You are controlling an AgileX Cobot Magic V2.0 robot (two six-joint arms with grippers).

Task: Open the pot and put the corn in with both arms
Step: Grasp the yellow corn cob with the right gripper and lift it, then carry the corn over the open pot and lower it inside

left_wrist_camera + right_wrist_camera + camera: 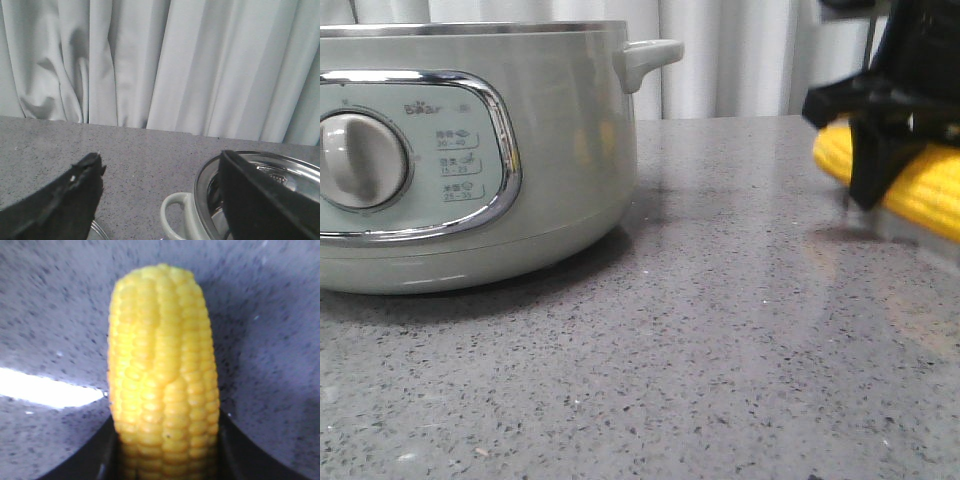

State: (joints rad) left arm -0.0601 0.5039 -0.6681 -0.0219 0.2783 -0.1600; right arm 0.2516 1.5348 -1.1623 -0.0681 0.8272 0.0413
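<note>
- Two arms are engaged; the right gripper [885, 165] has its jaws closed on the corn [910, 175], holding it at the far right of the table [720, 330], well apart from the pot [470, 150].
- Corn appears lifted just clear of the surface, with a shadow beneath it; the front view is blurred there, so contact cannot be ruled out.
- Right wrist view: corn [162, 375] sits centred between the black fingers [85, 465], pointing away from the wrist.
- Left gripper [160, 200] has its jaws wide and nothing between them; it hangs above the pot's side handle [175, 215] and steel rim [205, 170].
- Pot [260, 195] looks uncovered: bare steel interior shows and no lid is identifiable.
- Judgement: the step in hand is carrying the corn to the pot. Raise it above the rim before moving across, keep the grip steady on the tapered ear, and release low inside the bowl.
- Judgement: the left arm should stay clear of the opening, or the arms may collide.
</note>
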